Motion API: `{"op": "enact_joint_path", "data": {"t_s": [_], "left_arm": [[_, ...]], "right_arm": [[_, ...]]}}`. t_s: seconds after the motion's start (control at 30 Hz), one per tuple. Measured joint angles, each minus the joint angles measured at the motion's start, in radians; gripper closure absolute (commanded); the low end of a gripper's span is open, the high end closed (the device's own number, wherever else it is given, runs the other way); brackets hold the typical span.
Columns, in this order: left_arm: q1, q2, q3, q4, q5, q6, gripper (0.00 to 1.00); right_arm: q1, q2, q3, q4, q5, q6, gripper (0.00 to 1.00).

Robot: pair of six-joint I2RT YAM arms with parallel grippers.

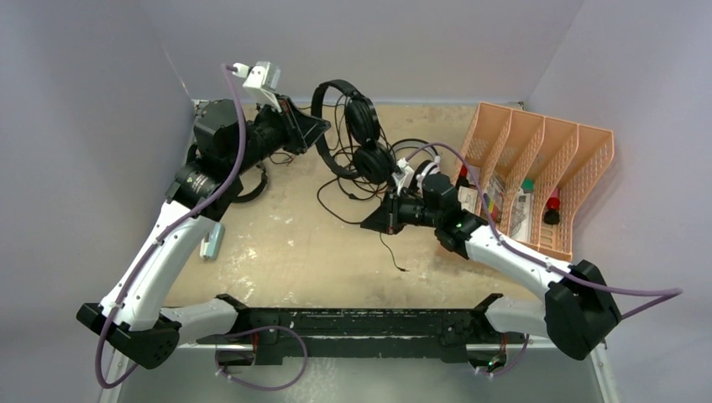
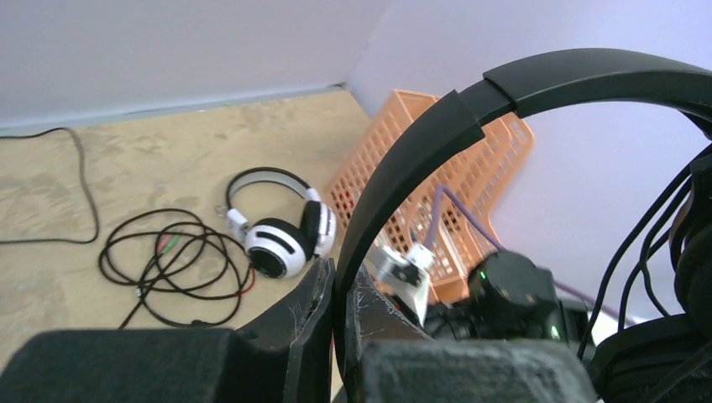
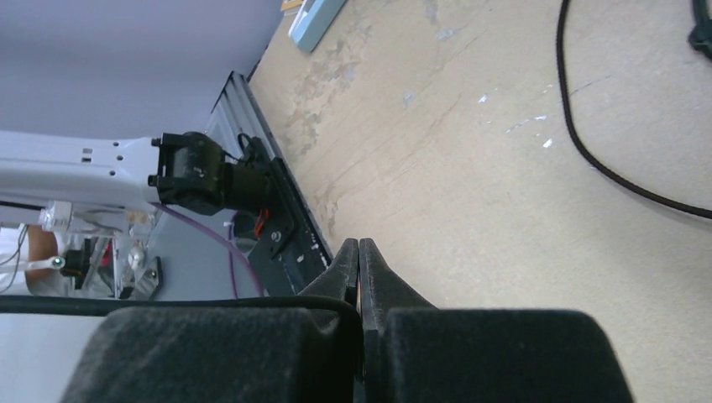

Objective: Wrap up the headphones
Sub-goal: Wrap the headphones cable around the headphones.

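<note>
Top view: the left gripper (image 1: 323, 127) clamps the black headphones (image 1: 361, 126) at twelve o'clock. Left wrist: fingers (image 2: 315, 294) pinch the headband (image 2: 420, 151). Right wrist: the right gripper (image 3: 359, 250) pinches the cable (image 3: 168, 303); best wind it taut, in even loops.

Top external: high above the near edge, looking down on the tan, paint-flecked tabletop (image 1: 336, 252). Left wrist: raised, facing rightward to the orange plastic lattice file rack (image 2: 395, 134), shared with the top view. Right wrist: low, skimming that tabletop toward its near-left edge.
</note>
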State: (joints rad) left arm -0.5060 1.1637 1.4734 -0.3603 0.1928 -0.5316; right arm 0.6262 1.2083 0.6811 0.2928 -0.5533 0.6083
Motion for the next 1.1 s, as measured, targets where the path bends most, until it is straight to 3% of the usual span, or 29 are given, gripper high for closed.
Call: {"op": "enact_joint_path", "data": {"t_s": [0.2, 0.47, 0.63, 0.8, 1.1], "left_arm": [[0.0, -0.004, 0.0, -0.022, 0.124, 0.11, 1.0], [-0.006, -0.09, -0.13, -0.131, 0.059, 0.36, 1.0], [-0.117, -0.125, -0.264, -0.184, -0.121, 0.511, 1.0], [-0.257, -0.036, -0.278, -0.237, -0.324, 0.61, 1.0], [-0.34, 0.082, -0.336, -0.251, -0.561, 0.683, 1.0]], "right_arm": [[-0.105, -0.011, 0.007, -0.054, -0.042, -0.006, 1.0], [-0.263, -0.012, 0.129, -0.265, -0.105, -0.084, 1.0], [-0.339, 0.074, 0.243, -0.381, -0.214, -0.159, 1.0], [-0.347, 0.147, 0.336, -0.498, -0.302, -0.22, 1.0], [-0.347, 0.177, 0.491, -0.699, -0.35, -0.336, 1.0]]}}
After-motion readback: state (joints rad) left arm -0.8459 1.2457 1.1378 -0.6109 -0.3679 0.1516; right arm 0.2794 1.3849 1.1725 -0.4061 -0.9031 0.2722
